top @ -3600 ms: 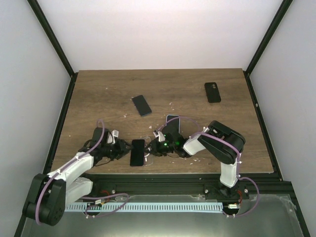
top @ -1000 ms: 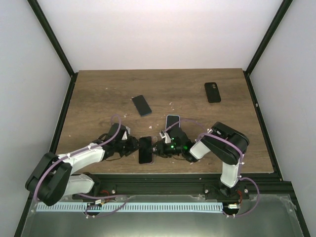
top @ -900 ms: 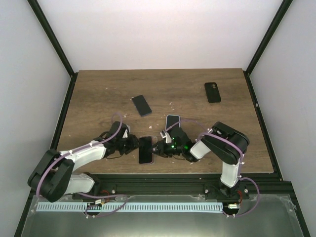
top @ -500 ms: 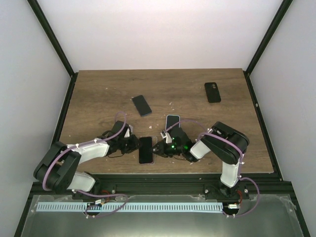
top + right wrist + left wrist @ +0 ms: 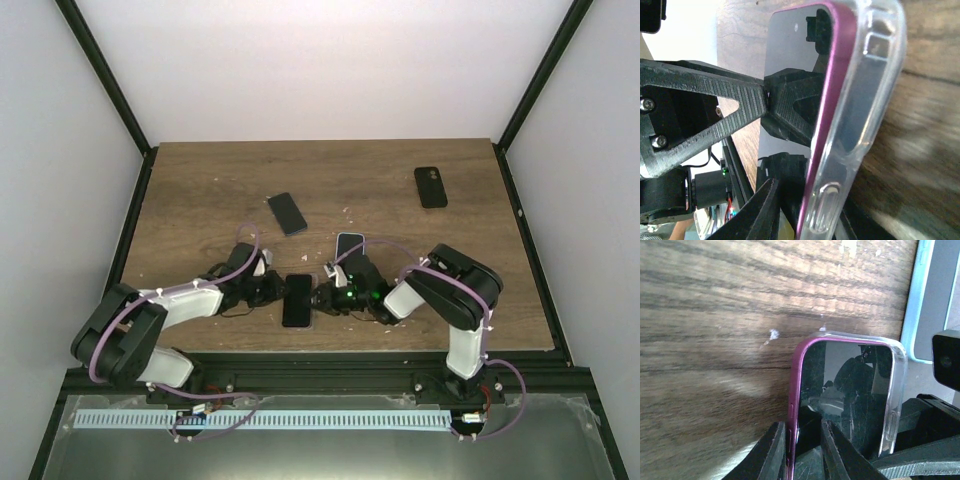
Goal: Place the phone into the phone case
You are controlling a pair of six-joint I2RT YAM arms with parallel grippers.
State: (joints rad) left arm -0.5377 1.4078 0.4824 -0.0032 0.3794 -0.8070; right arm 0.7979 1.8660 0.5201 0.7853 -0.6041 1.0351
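Pinching phone (image 5: 296, 300) and phone case (image 5: 897, 390) | left jaws clamped, right jaws part open | wooden table (image 5: 400, 200) (white walls (image 5: 320, 70))

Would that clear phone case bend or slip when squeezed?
Probably flexes a little: the clear case looks thin and see-through. Likely slippery, its wall is glossy. The pink-edged phone partly in it should stiffen it.

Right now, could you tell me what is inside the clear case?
The magenta-edged phone, its top end inside the clear case; the left gripper hides its lower end.
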